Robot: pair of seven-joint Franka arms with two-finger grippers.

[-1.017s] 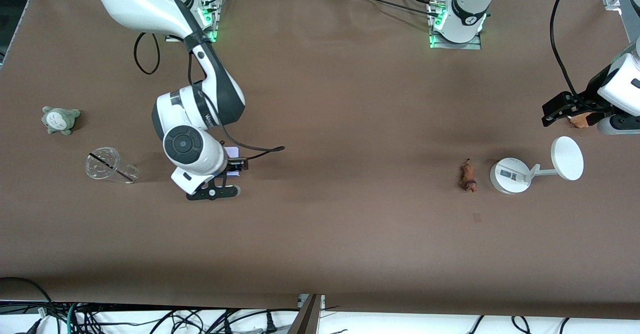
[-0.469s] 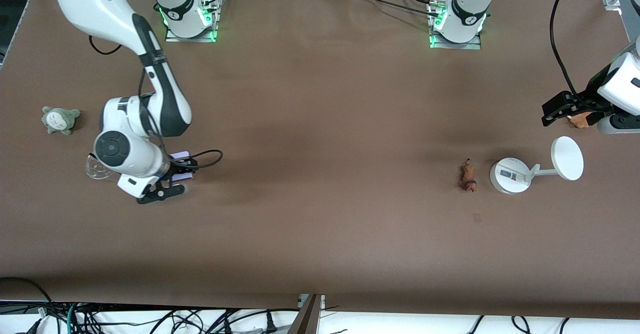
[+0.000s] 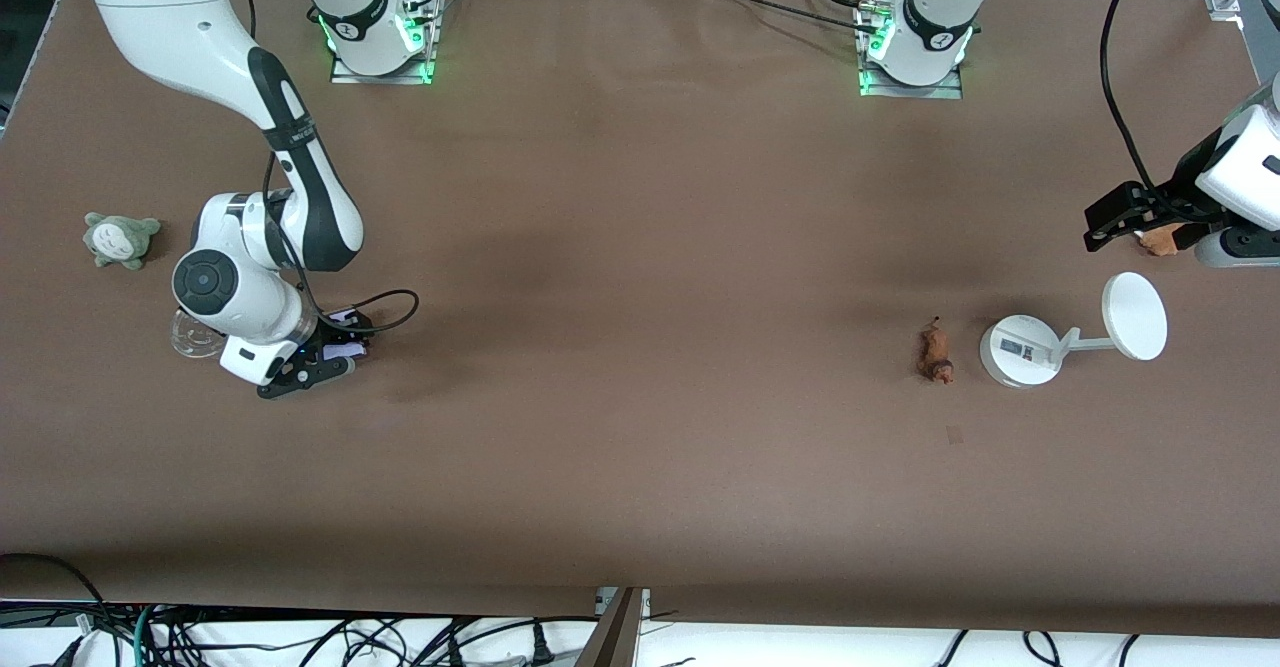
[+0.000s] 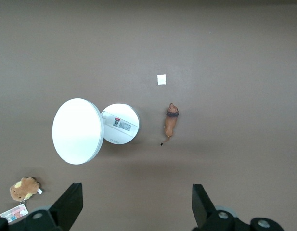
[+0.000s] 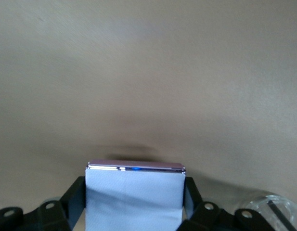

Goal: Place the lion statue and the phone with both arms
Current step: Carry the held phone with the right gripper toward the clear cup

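The phone is clamped between the fingers of the right gripper, low over the bench, beside the clear cup at the right arm's end. In the front view the phone sticks out toward 3 o'clock.

The lion statue lies on the bench beside the white stand, its long axis running from 12 to 6 o'clock. The left gripper is held high, fingers apart, with nothing in it. From it the lion statue is found toward 8 o'clock, so the left arm is judged the nearer one.

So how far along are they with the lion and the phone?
Roughly halfway, it seems. The lion statue already lies on the table beside the white stand, and the left gripper waits open, away from it. The right gripper holds the phone beside the clear cup, not yet released.
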